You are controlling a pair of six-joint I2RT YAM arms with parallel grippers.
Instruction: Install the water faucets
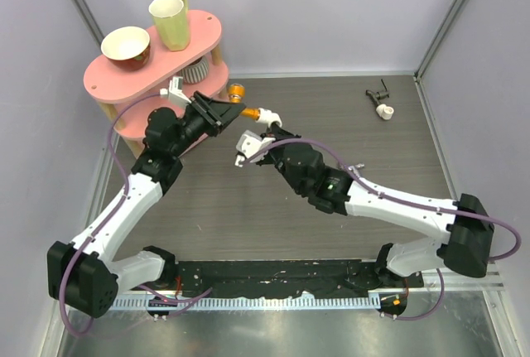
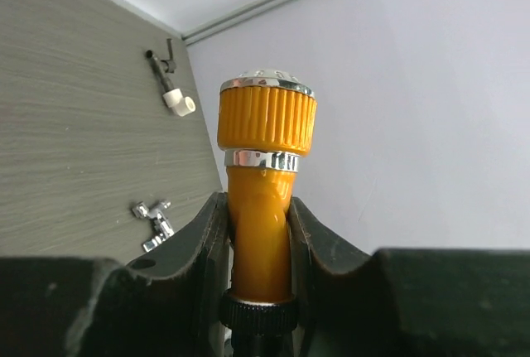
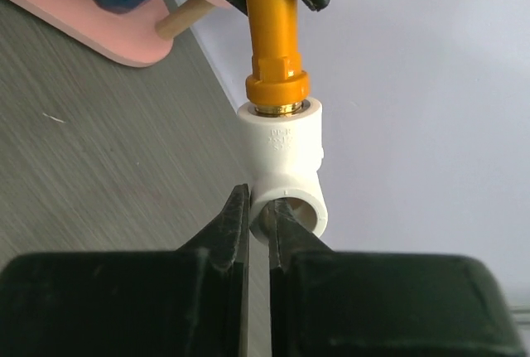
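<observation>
The orange tap (image 2: 263, 208) with its ribbed, silver-capped knob (image 2: 267, 117) is clamped by the body between my left gripper's (image 2: 258, 216) jaws. In the top view the left gripper (image 1: 230, 113) holds it above the table beside the pink shelf. The tap's threaded end sits in the white pipe fitting (image 3: 286, 158), and the two look joined. My right gripper (image 3: 258, 212) is shut on the rim of the fitting's open side port, one finger inside and one outside. In the top view the right gripper (image 1: 267, 128) meets the fitting (image 1: 270, 117) from the right.
A pink two-level shelf (image 1: 116, 79) with a bowl (image 1: 126, 45) and a yellow cup (image 1: 170, 21) stands at the back left. A dark tap piece with a white end (image 1: 380, 100) lies at the back right. A small silver tap piece (image 2: 154, 221) lies on the table.
</observation>
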